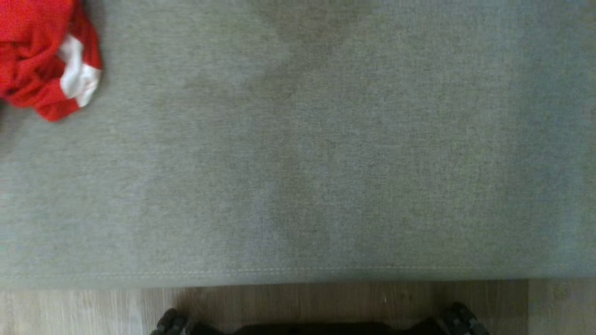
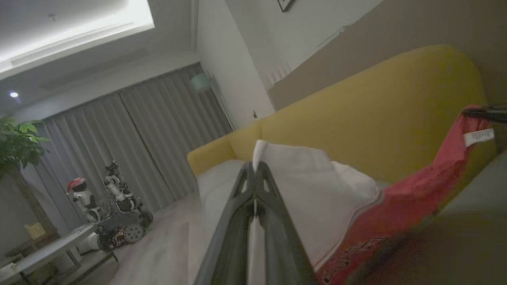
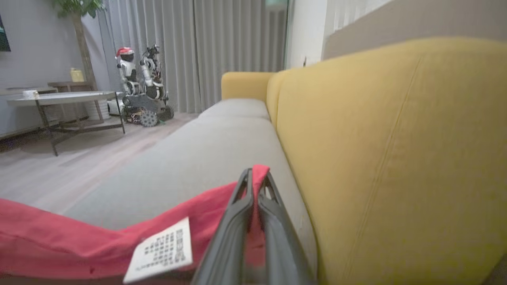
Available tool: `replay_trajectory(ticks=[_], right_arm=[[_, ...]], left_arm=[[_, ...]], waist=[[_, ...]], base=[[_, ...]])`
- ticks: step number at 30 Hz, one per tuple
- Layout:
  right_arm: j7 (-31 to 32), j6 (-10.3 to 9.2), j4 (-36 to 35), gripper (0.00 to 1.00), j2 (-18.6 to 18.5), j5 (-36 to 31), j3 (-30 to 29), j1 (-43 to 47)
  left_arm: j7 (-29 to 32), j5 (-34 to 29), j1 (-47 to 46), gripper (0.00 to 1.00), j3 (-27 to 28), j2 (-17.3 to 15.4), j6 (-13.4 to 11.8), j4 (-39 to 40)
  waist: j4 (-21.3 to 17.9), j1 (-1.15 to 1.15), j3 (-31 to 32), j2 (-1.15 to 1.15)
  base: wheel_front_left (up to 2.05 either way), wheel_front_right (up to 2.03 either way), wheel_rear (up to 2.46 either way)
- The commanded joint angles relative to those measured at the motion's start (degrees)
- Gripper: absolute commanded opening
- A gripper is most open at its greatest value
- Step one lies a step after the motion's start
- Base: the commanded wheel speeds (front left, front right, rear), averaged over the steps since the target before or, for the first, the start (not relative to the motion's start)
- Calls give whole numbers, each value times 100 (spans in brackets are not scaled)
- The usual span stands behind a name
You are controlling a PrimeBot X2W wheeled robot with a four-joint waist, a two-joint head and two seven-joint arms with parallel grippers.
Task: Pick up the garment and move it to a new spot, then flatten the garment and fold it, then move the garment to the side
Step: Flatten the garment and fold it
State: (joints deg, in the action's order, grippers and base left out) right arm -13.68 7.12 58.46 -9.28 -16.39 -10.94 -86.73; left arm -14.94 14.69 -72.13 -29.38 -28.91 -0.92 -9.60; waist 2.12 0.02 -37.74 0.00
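The garment [image 1: 37,56] is red with a white part, and it shows bunched at the top left corner of the head view, over the grey sofa seat [image 1: 326,163]. In the left wrist view my left gripper [image 2: 254,166] is shut on the garment's white part [image 2: 317,186]. From there the red cloth [image 2: 416,198] stretches right to my right gripper [image 2: 483,113], beside a white label [image 2: 478,136]. My right gripper [image 3: 255,174] is shut on a red edge of the garment [image 3: 119,237], with the label [image 3: 162,249] hanging just left of its fingers.
The yellow sofa backrest [image 3: 376,138] runs along the seat. Wooden floor [image 1: 326,302] lies before the sofa's front edge, with my base's dark wheels [image 1: 172,323] at the bottom. A low table [image 3: 59,97] and another robot [image 3: 138,79] stand by grey curtains [image 3: 222,47].
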Motion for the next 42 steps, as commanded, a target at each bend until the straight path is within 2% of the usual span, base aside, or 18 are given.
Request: replay_trajectory(ticks=[1, 6, 10, 16, 21, 26, 35, 39, 42], right_arm=[[-67, 36, -151, 0, 30, 33, -7, 46], [-116, 36, 124, 0, 96, 336, -148, 1047], [-125, 36, 282, 0, 161, 507, -100, 1841], [-129, 36, 206, 0, 174, 714, 114, 2876], [-130, 36, 13, 0, 179, 925, 191, 3446], [-131, 36, -656, 0, 211, 1191, 298, 4361], [-74, 36, -1625, 0, 165, 1432, 245, 5449], [129, 36, -2324, 0, 146, 1548, 206, 6017], [351, 36, -3018, 0, 145, 1607, 128, 6452]], left_arm=[[-5, -12, -10, 0, 339, -186, 80, 271], [-6, 15, 1623, 0, 641, 184, 521, 416], [-6, 161, 2754, 0, 727, 361, 740, 343], [-6, 497, 3991, 0, 570, 387, 832, 181], [-6, 647, 4560, 0, 512, 354, 838, 330], [-6, 726, 5297, 0, 562, 340, 839, 667], [-6, 676, 6106, 0, 640, 291, 840, 1138], [45, 764, 6409, 0, 661, 216, 807, 1493], [299, 855, 6626, 0, 606, 157, 767, 1871]], waist=[[81, -2, 204, 0], [118, -2, 676, 0], [91, -2, 1103, 0], [77, -2, 1697, 0], [62, -2, 1950, 0], [42, -2, 2228, 0], [-11, -2, 2229, 0], [-6, -2, 2223, 0], [11, -2, 2185, 0]], base=[[0, 0, 0], [0, 0, 0], [0, 0, 0], [0, 0, 0], [0, 0, 0], [0, 0, 0], [0, 0, 0], [0, 0, 0], [0, 0, 0]])
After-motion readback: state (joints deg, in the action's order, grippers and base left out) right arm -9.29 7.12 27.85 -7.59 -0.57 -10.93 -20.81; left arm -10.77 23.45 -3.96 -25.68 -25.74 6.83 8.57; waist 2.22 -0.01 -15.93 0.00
